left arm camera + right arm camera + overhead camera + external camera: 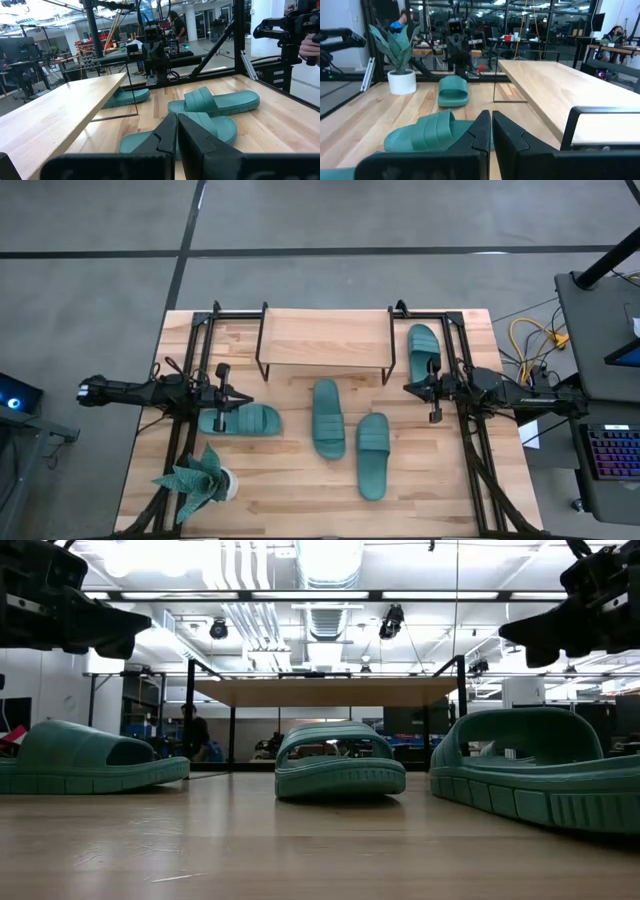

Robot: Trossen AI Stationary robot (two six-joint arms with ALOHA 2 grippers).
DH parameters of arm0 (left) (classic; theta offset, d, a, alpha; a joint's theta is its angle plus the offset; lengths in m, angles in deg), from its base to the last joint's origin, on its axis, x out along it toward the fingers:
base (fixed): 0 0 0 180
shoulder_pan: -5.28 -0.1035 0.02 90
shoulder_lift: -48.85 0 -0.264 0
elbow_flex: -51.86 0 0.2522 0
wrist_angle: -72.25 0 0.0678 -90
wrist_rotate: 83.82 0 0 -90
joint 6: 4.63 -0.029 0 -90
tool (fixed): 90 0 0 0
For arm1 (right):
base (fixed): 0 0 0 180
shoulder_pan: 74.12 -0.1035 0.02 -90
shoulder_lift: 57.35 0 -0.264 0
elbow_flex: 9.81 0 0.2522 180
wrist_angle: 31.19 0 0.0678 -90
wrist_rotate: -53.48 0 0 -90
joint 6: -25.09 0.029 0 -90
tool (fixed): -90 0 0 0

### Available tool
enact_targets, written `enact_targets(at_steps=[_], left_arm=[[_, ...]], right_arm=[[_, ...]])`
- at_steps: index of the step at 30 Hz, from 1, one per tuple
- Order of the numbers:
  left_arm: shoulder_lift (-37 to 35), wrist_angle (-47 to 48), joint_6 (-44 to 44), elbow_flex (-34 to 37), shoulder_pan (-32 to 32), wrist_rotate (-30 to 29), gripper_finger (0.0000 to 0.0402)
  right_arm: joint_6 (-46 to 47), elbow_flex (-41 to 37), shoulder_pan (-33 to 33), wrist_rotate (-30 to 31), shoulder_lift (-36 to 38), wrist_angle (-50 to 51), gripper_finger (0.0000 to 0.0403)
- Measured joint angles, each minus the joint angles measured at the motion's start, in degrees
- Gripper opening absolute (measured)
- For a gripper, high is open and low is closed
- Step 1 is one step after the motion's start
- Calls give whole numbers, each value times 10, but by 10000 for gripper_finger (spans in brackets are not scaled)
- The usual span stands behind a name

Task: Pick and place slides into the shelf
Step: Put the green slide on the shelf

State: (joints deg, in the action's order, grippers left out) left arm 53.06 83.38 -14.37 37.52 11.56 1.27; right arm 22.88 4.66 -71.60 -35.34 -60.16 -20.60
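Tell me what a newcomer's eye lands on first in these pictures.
Four matching teal-green rubber slide sandals scattered on the wooden table: two side by side in the middle, one lying crosswise under the left gripper, one by the right end of the shelf. The low light-wood shelf on black wire legs stands at the back with nothing on top, both grippers shut either side, the right gripper empty. A spiky green plant in a white pot marks the near left corner.

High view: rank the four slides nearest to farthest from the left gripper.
From the left gripper:
1. Slide just below it, lying sideways near the plant side.
2. Slide at table centre, in front of the shelf.
3. Slide right of centre, toward the front edge.
4. Slide at the shelf's right end, by the shut right gripper.
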Motion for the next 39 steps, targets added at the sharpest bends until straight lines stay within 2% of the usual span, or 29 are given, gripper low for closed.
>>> enact_targets(at_steps=[12, 17, 22, 25, 33, 39], left_arm=[[0, -19, -2, 0, 0, -1, 0], [3, -78, -45, 0, 0, -39, 0], [28, -91, -102, -15, 0, -61, 6], [51, -117, -104, -29, 0, -59, 31], [104, -137, -102, -68, 0, -57, 138], [115, -203, -101, -77, 0, -59, 163]], right_arm=[[-32, 0, 0, 1, 0, -126, 9], [-142, 0, 0, -15, -14, -132, 9], [-166, 0, 0, -11, -52, -218, 17], [-187, 4, 0, -10, -79, -249, 35], [-180, 90, 0, 5, -174, -225, 118], [-154, 173, 0, 5, -243, -182, 158]])
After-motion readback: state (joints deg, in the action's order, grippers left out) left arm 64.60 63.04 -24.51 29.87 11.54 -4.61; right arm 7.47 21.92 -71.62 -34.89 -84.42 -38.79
